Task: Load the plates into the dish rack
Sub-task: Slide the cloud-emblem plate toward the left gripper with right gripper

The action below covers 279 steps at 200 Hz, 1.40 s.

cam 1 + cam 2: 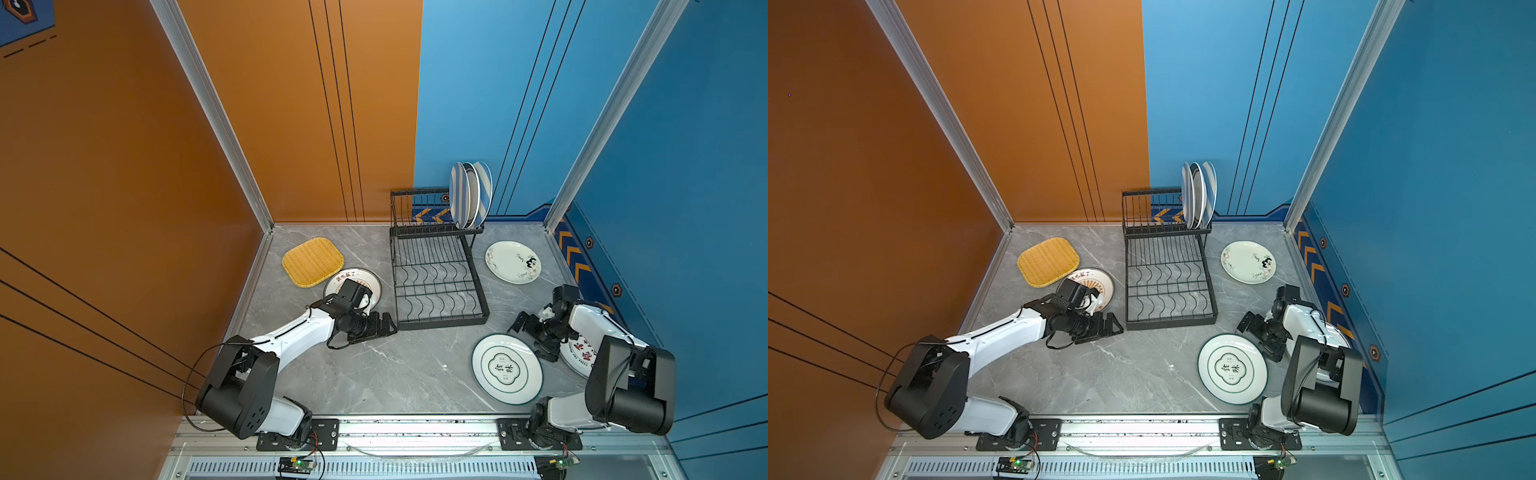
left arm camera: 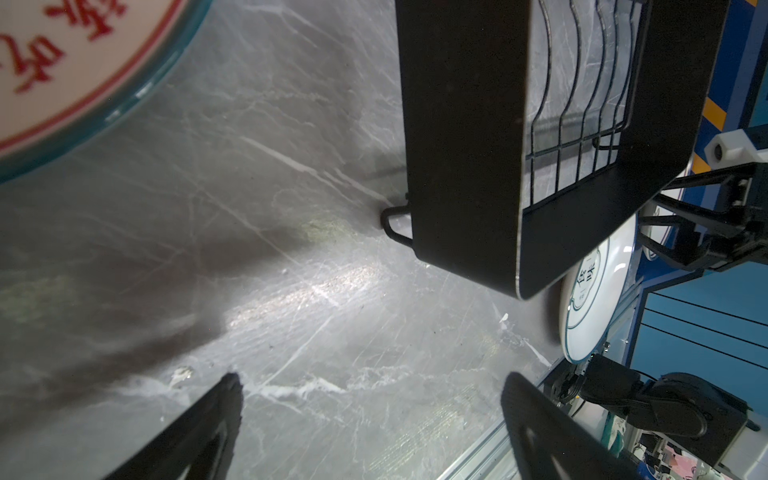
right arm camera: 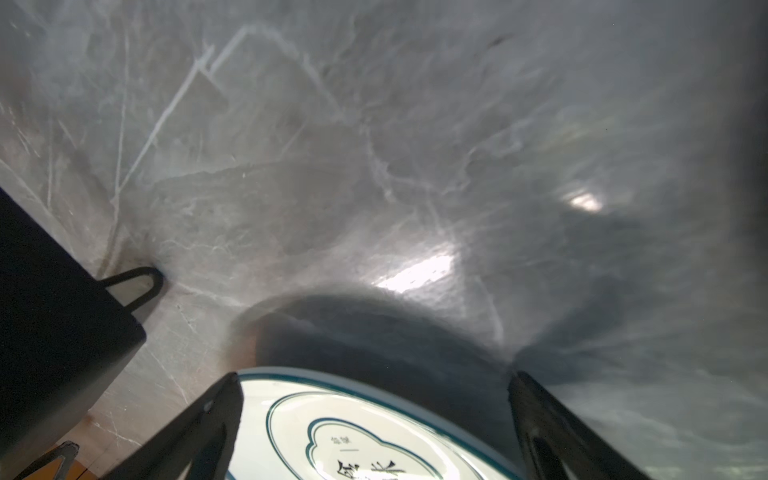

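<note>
The black wire dish rack (image 1: 436, 286) (image 1: 1167, 291) stands at the back middle, with three plates (image 1: 469, 195) (image 1: 1198, 195) upright on its upper shelf. Flat on the table lie a yellow woven mat (image 1: 312, 262), an orange sunburst plate (image 1: 365, 278) partly under my left wrist, a floral plate (image 1: 513, 262), a green-rimmed plate (image 1: 507, 370) (image 3: 353, 428) and a red-lettered plate (image 1: 579, 357) under my right arm. My left gripper (image 1: 388, 324) (image 2: 374, 386) is open over bare table beside the rack's front left corner. My right gripper (image 1: 528, 338) (image 3: 374, 384) is open at the green-rimmed plate's far edge, holding nothing.
The table is grey marble (image 1: 395, 374), walled at the back and on both sides. A metal rail (image 1: 415, 428) runs along the front edge. The rack's front corner (image 2: 465, 145) stands close to my left gripper.
</note>
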Tool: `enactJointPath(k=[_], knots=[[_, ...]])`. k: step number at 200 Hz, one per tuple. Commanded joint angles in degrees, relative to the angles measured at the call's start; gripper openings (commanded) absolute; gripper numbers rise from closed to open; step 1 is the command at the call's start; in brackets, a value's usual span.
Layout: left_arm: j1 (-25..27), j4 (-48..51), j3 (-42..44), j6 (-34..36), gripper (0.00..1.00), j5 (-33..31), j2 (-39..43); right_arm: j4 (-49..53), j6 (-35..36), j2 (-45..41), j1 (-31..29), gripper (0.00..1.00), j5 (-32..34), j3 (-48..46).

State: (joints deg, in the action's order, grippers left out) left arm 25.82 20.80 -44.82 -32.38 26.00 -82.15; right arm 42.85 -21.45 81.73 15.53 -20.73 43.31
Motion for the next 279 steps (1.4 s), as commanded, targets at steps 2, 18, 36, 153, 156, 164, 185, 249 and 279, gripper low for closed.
enactJointPath(k=[2,18,36,153,156,164,185,249,279], knots=[[0.0,0.7,-0.2,0.2,0.98,0.3,1.2,-0.3,-5.7,-2.1,-4.6,1.00,-1.8,-2.3],[0.0,0.7,0.1,0.3,0.98,0.4,1.3,-2.7,-9.6,-3.2,-8.4,1.00,-2.3,-4.0],[-0.1,0.8,0.2,0.4,0.98,0.7,1.4,-5.5,-13.7,-5.3,-11.3,1.00,-2.0,-5.3],[-0.9,0.9,0.5,2.0,0.98,2.5,1.4,6.0,-24.2,-21.0,-13.0,1.00,6.7,-12.2],[-0.9,0.9,0.5,2.1,0.98,2.6,1.3,5.8,-24.4,-21.2,-13.2,1.00,6.8,-12.4],[-1.0,0.9,0.4,2.2,0.98,2.7,1.3,5.0,-25.0,-21.7,-13.8,1.00,6.5,-13.0],[-1.2,1.0,0.3,2.5,0.98,3.0,1.3,3.0,-26.4,-22.5,-15.8,1.00,5.2,-13.4],[-1.6,1.4,0.9,3.1,0.98,3.6,1.9,-6.0,-29.0,-16.0,-29.6,1.00,0.8,-11.8],[-1.5,1.8,1.2,3.4,0.98,4.1,2.1,-9.1,-26.1,-10.4,-35.6,1.00,-0.1,-8.9]])
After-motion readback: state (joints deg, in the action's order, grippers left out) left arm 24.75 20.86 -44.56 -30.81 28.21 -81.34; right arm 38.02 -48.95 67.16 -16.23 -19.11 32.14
